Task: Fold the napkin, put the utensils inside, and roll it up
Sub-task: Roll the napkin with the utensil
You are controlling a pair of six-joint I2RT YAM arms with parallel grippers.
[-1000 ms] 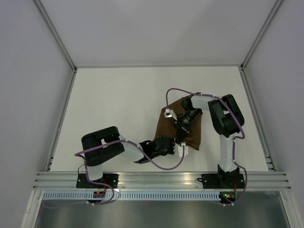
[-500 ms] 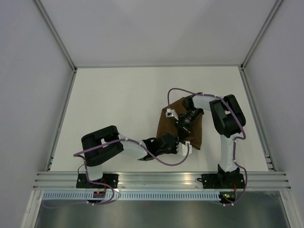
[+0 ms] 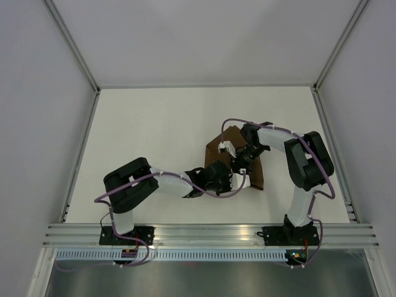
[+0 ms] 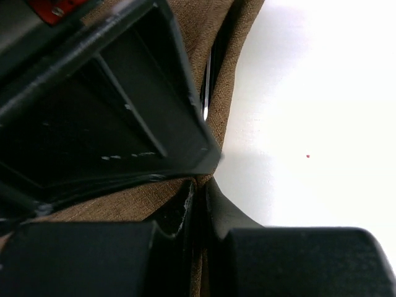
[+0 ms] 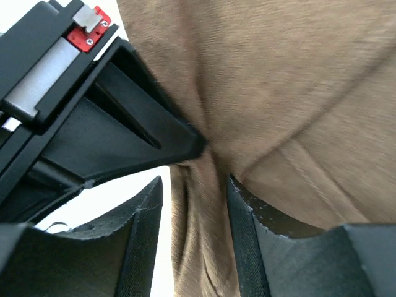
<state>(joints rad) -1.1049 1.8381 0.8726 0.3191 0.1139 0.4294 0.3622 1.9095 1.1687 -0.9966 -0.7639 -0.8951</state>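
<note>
The dark brown napkin (image 3: 214, 156) lies bunched and partly folded at centre right of the table. My left gripper (image 3: 233, 180) is at its near edge. In the left wrist view it (image 4: 199, 187) is shut on a thin fold of the napkin (image 4: 117, 207). A sliver of the knife (image 4: 206, 93) shows inside the fold ahead. My right gripper (image 3: 242, 165) comes from the far side, fingertip to fingertip with the left. In the right wrist view it (image 5: 195, 185) stands open astride a raised ridge of napkin (image 5: 297, 93), with a gap beside the left finger (image 5: 139, 216).
The white table (image 3: 148, 136) is walled by white panels with aluminium posts (image 3: 74, 43). A metal rail (image 3: 210, 232) runs along the near edge by both arm bases. Purple cables (image 3: 230, 120) loop over the arms.
My left gripper has closed on the napkin's near edge. My right gripper has opened off the cloth, and the napkin has bunched narrower.
</note>
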